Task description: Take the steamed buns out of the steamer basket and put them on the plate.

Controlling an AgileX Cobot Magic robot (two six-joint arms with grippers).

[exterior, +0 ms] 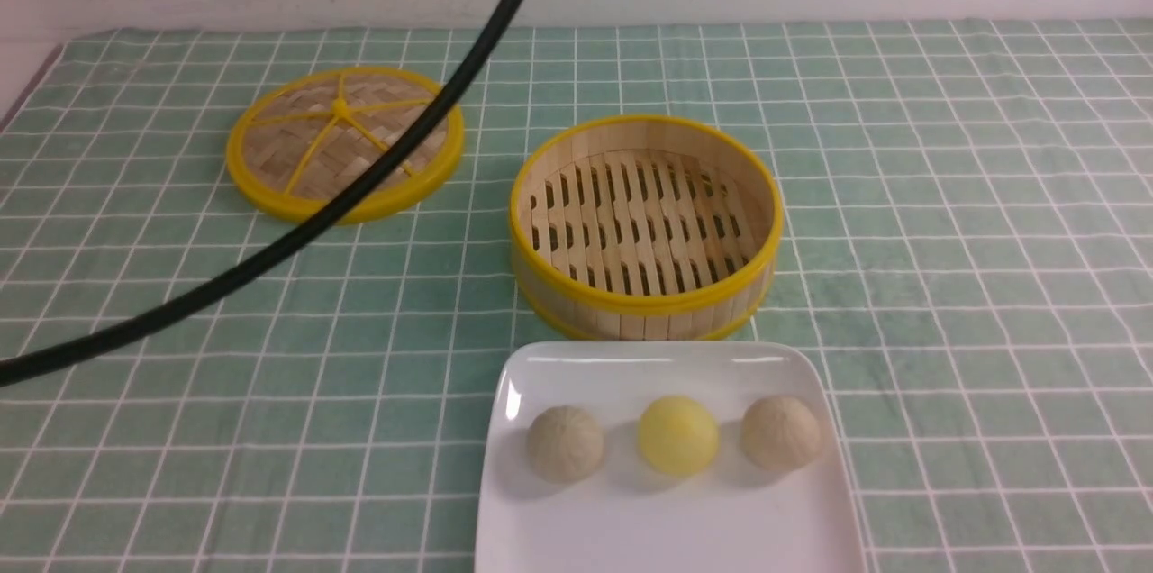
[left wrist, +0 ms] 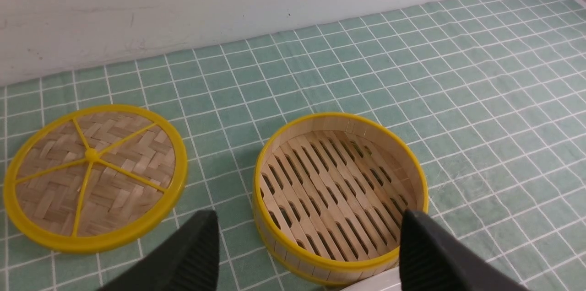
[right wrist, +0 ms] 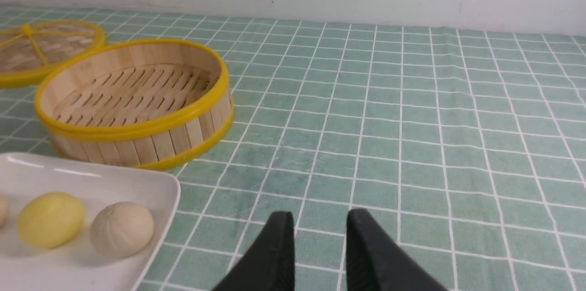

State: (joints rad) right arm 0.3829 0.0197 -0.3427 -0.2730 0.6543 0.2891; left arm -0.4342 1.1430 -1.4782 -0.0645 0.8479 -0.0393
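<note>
Saw the right gripper (right wrist: 320, 215) nearly closed, a slim gap between its jaws, nothing held, above green checked cloth (right wrist: 412, 144) beside the plate (right wrist: 155, 190). Saw the left gripper (left wrist: 307, 215) spread wide and empty, the steamer basket (left wrist: 339, 119) showing between its jaws, nothing inside it. Found the three steamed buns (exterior: 677, 435) in a row on the plate, yellow between two beige. Noted the woven lid (exterior: 288, 159) lying flat left of the basket.

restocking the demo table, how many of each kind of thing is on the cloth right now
beige pleated buns: 2
yellow bun: 1
steamer basket: 1
woven lid: 1
white square plate: 1
total: 6
</note>
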